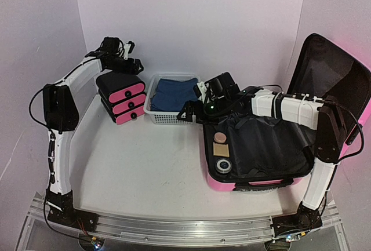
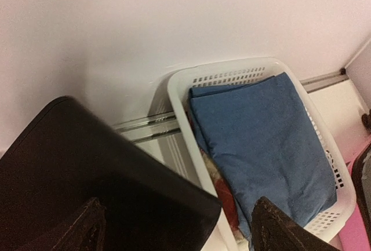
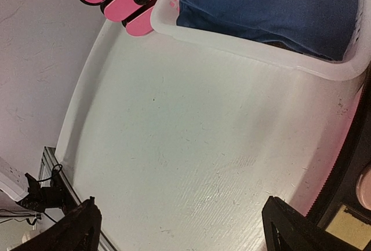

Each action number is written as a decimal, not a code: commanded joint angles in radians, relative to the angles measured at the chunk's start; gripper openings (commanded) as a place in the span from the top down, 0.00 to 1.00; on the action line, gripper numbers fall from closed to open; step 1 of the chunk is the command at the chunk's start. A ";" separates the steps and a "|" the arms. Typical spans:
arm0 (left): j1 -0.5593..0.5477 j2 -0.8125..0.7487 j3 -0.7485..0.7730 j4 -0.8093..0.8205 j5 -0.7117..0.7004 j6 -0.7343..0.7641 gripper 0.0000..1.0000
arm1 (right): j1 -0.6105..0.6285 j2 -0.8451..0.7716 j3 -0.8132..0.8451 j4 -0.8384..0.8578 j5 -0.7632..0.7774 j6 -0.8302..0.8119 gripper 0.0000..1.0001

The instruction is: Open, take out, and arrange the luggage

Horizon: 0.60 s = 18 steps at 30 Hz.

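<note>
The luggage, pink and hard-shelled, lies open at the worktop's right edge, lid upright. A white basket of blue cloth sits at the back edge, with a pink-fronted drawer unit left of it. The right gripper, spread and empty, hovers just off the luggage's rear left corner. The left gripper, also spread, hangs over the drawer unit.

White table with black-and-pink drawer unit, white mesh basket and open pink luggage on it.
</note>
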 commanded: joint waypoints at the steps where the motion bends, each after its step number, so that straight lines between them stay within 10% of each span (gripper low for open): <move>1: -0.058 0.080 0.157 0.049 -0.011 0.167 0.12 | -0.009 -0.015 0.024 0.018 0.004 -0.002 0.02; 18: -0.117 0.165 0.190 -0.157 -0.125 0.248 0.20 | -0.013 -0.013 0.010 0.011 0.000 0.005 0.02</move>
